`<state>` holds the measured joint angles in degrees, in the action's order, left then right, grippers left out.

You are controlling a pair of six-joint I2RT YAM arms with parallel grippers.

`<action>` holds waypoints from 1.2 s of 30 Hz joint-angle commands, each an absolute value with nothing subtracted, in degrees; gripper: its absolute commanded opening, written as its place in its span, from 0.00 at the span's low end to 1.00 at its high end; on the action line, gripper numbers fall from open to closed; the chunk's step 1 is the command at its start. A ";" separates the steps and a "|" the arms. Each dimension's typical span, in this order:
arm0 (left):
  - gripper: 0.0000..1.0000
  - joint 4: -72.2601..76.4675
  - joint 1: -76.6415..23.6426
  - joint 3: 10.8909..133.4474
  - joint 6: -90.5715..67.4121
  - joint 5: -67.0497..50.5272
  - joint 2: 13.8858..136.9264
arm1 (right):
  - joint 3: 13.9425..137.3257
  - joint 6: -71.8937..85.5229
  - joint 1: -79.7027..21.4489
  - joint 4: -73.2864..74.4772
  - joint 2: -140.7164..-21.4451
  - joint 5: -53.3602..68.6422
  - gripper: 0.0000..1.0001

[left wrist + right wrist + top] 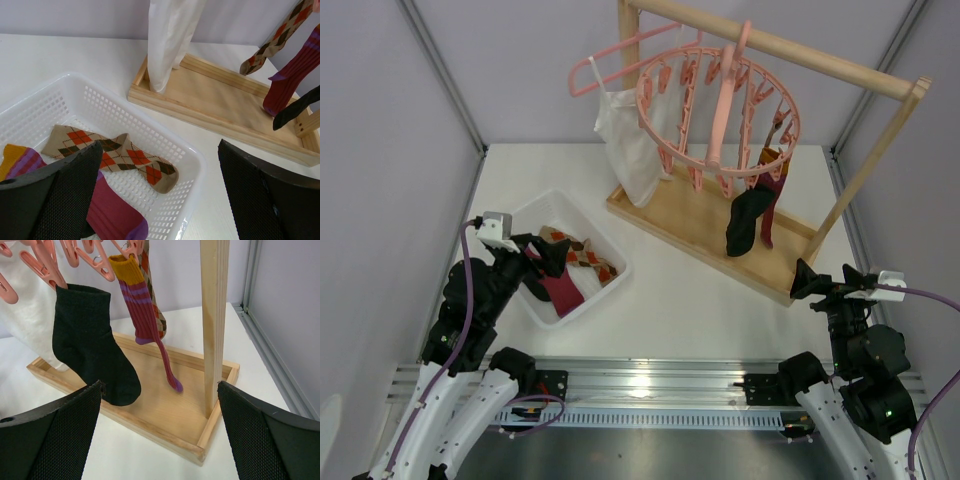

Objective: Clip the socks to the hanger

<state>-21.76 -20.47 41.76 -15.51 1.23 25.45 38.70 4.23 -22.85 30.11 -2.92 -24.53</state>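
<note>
Well below the left gripper [159,150], jaws parted wide, lies an argyle sock [125,155] (inside the white basket [100,85]).

Well below left gripper [159,150] jaws: tan argyle fabric sock [120,155], red diamonds; maroon ribbed sock [112,215], purple toe. Past right gripper [160,385] jaws: black sock [95,345], round pink plastic hanger [92,261].
</note>
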 commanded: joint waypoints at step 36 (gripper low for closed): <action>1.00 -19.86 -19.78 41.48 -15.73 -1.84 24.96 | 38.94 3.69 -22.76 29.01 -2.46 -24.17 1.00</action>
<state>-21.65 -20.47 41.74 -15.49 -0.49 25.08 38.70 4.25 -22.85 30.11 -2.92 -24.53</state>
